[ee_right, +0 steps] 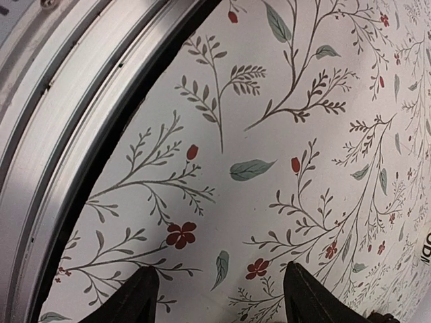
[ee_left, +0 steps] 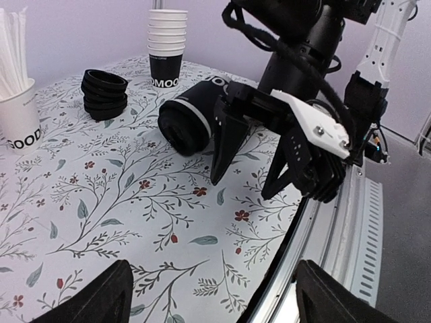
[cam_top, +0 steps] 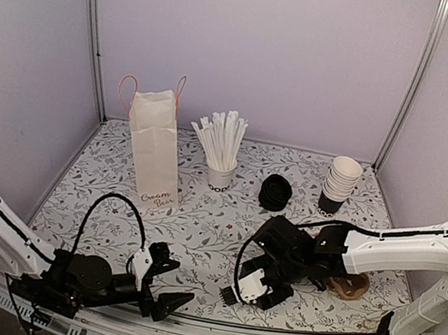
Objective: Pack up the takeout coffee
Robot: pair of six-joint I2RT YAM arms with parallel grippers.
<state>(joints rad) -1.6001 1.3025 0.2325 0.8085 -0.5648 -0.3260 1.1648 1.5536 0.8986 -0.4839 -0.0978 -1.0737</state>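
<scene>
The takeout coffee (ee_left: 188,118) lies on its side, upper middle in the left wrist view, just behind the right gripper (ee_left: 250,165), which is spread and empty. The left gripper (cam_top: 169,281) is also spread. The cup is probably light, crushable paper: grip the body gently.

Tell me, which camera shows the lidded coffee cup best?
The left wrist view: the takeout coffee lies on its side in plain sight, lid toward the camera. In the top view the right arm covers it; the right wrist view shows mainly tablecloth.
</scene>
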